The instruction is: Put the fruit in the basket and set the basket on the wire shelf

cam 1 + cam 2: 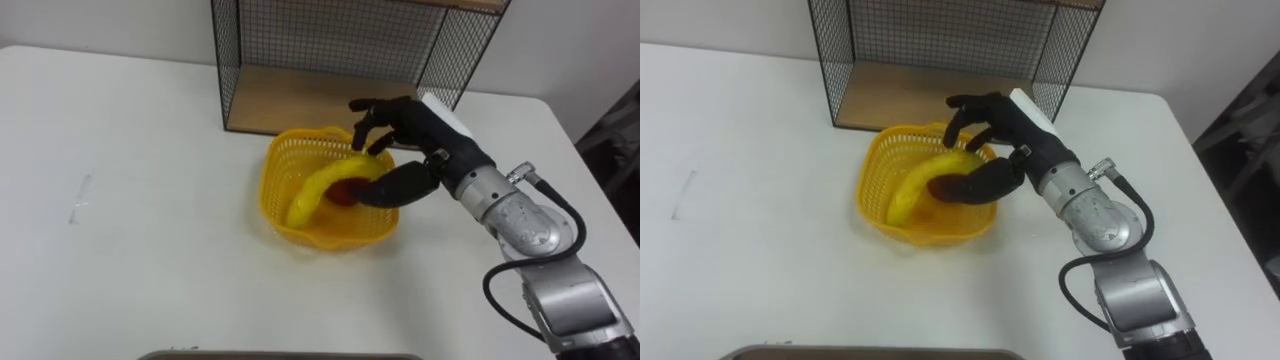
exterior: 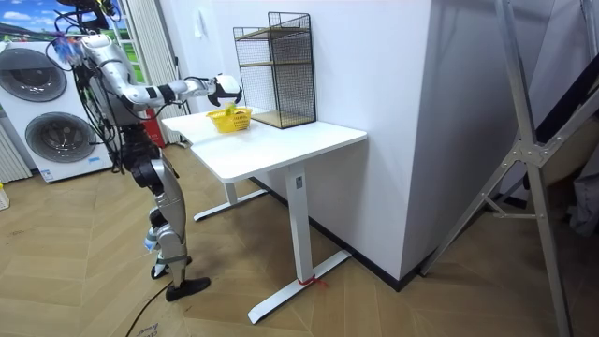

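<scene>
A yellow mesh basket (image 1: 277, 165) stands on the white table (image 1: 130, 150) just in front of the black wire shelf (image 1: 330, 50). A yellow banana (image 1: 315, 190) lies slanted inside it, next to a small red fruit (image 1: 345, 194) that my thumb partly hides. My right hand (image 1: 415, 130) reaches over the basket's right rim from the right. Its fingers curl above the banana's upper end and its thumb sits below that end, opening to release it. In the room view I stand at the table's left end, one arm stretched out to the basket (image 2: 229, 118).
The wire shelf has a wooden bottom board (image 1: 300, 100) level with the table, open toward the basket. The table edge runs along the right, and a dark strip (image 1: 280, 354) shows at the near edge. In the room view, washing machines (image 2: 37, 103) stand behind me.
</scene>
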